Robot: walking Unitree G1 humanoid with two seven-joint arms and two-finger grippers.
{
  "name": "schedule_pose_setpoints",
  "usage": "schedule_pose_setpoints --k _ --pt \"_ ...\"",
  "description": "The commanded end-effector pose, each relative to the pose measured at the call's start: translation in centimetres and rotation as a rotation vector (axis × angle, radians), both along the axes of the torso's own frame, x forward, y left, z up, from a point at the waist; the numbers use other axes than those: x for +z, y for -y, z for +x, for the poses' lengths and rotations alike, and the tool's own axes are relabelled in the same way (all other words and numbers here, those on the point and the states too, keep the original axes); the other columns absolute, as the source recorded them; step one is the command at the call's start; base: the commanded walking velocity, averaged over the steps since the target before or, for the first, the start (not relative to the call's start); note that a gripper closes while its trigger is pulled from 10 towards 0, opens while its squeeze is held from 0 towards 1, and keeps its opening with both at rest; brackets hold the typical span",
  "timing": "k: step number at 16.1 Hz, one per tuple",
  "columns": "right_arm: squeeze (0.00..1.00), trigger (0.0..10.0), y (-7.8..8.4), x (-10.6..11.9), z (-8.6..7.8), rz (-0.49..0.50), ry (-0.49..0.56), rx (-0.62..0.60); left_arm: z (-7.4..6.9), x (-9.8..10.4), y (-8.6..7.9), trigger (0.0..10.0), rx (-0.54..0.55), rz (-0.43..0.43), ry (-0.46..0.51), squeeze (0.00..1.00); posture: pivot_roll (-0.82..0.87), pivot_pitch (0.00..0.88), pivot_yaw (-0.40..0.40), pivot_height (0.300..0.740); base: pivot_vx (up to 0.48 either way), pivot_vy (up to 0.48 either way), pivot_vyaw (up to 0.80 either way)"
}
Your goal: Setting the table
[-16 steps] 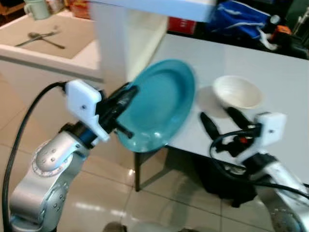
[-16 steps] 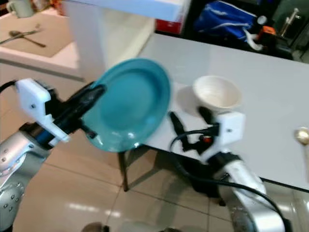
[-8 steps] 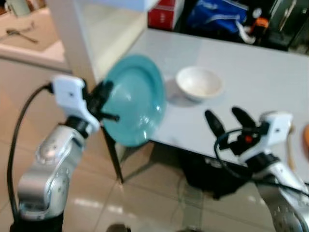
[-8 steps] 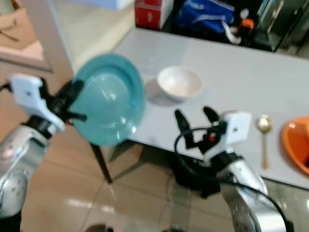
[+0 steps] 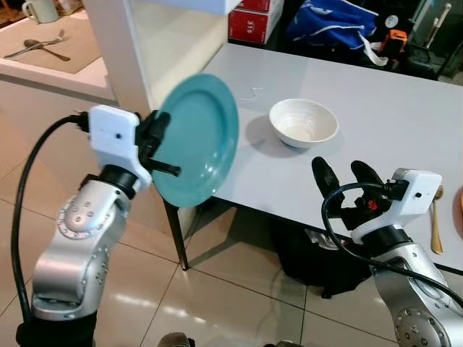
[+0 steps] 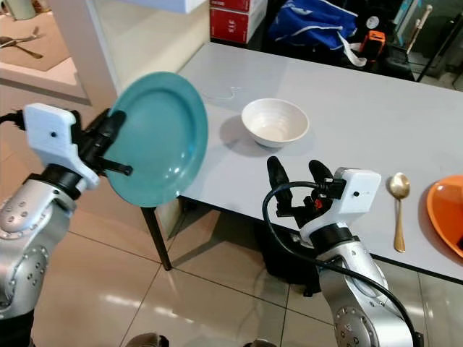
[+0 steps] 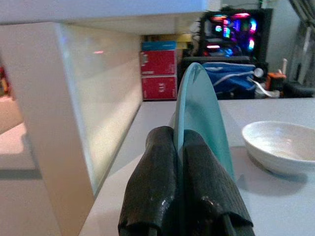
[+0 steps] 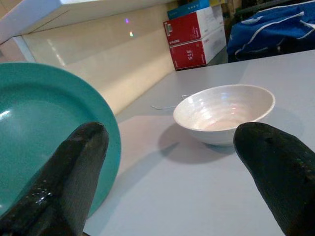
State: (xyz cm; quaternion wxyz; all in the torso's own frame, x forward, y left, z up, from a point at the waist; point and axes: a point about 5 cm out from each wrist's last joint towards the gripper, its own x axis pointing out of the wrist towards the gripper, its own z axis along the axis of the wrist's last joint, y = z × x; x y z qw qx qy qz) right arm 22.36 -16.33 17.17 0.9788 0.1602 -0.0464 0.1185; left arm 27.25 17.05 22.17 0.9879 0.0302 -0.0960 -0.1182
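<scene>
Beside the table's (image 5: 405,108) near corner, the left gripper (image 5: 155,137) pinches the rim of a teal plate (image 5: 197,137), held almost on edge above the floor and not yet over the table. The step in hand seems to be carrying the plate to its place. Next it must probably come over the table, turn flat, and go down clear of the white bowl (image 5: 303,122). The right gripper (image 6: 299,176) hovers at the table edge, fingers spread, empty. A spoon (image 6: 397,207) and an orange dish (image 6: 447,211) lie further right. The floor is tiled.
</scene>
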Motion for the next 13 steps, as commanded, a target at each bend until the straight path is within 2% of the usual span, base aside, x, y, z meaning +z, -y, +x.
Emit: schedule_pose_setpoints --k 1,2,3,5,7,9,10,11,13 --pt "0.0 10.0 0.5 0.0 0.2 0.036 -0.014 -0.018 0.5 0.5 -0.1 10.0 0.01 -0.108 -0.007 0.0 0.02 0.041 -0.012 0.74 0.0 0.0 0.0" --pt "0.0 10.0 0.4 0.1 0.4 0.068 -0.029 0.004 1.1 0.0 0.1 10.0 0.024 -0.243 -0.072 0.0 0.02 0.04 -0.015 0.74 0.0 0.0 0.0" --pt "0.0 10.0 0.4 0.1 0.4 0.068 -0.029 0.004 1.1 0.0 0.1 10.0 0.024 -0.243 -0.072 0.0 0.02 0.04 -0.015 0.74 0.0 0.0 0.0" --pt "0.0 10.0 0.1 -0.3 0.1 0.021 -0.077 0.134 2.8 -1.9 0.5 10.0 0.054 -0.467 -0.259 0.0 0.02 0.044 -0.021 0.74 0.0 0.0 0.0" --pt "0.0 10.0 0.0 -0.4 -0.5 0.031 -0.093 0.197 4.1 -3.9 0.3 10.0 0.129 -0.468 -0.405 0.0 0.01 0.051 -0.022 0.74 0.0 0.0 0.0" --pt "0.0 10.0 0.1 -0.5 -0.7 0.035 -0.105 0.223 4.6 -4.2 0.3 10.0 0.16 -0.478 -0.446 0.0 0.01 0.052 -0.021 0.74 0.0 0.0 0.0" --pt "0.0 10.0 0.0 -0.5 -0.9 0.036 -0.114 0.235 4.9 -4.3 0.4 10.0 0.16 -0.515 -0.46 0.0 0.01 0.057 -0.022 0.74 0.0 0.0 0.0" --pt "0.0 10.0 0.0 -0.6 -1.0 0.044 -0.124 0.249 5.4 -4.5 0.7 10.0 0.156 -0.588 -0.484 0.0 0.02 0.06 -0.024 0.74 0.0 0.0 0.0" --pt "0.0 10.0 -0.3 -0.7 -1.0 0.054 -0.131 0.27 6.6 -5.5 1.9 10.0 0.109 -0.669 -0.554 0.0 0.01 0.065 -0.025 0.74 0.0 0.0 0.0"
